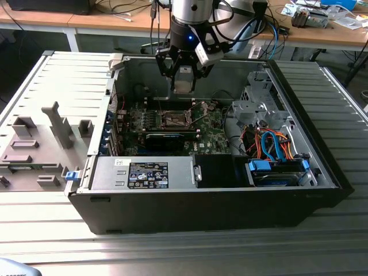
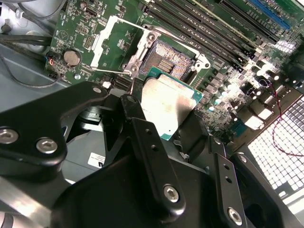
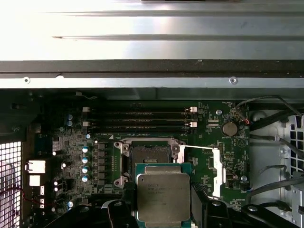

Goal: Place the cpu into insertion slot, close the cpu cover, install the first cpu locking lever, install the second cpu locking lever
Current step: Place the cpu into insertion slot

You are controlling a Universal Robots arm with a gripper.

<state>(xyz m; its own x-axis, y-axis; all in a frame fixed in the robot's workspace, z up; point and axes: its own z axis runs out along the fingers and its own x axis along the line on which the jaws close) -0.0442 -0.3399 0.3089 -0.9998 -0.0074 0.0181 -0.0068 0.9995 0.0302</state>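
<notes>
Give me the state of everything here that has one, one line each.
gripper: shut on the cpu.
cpu: held above the insertion slot, not seated.
insertion slot: empty, uncovered.
cpu cover: flipped open, off the slot.
computer case: open, insides exposed.

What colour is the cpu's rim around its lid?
Green; cpu shows best in the first wrist view.

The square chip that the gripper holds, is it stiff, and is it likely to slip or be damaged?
The chip is probably stiff: it is a flat plate with a metal top and shows no bend. It may slip, since the gripper pinches only its thin edges. It looks light, being thin and small beside the board.
</notes>
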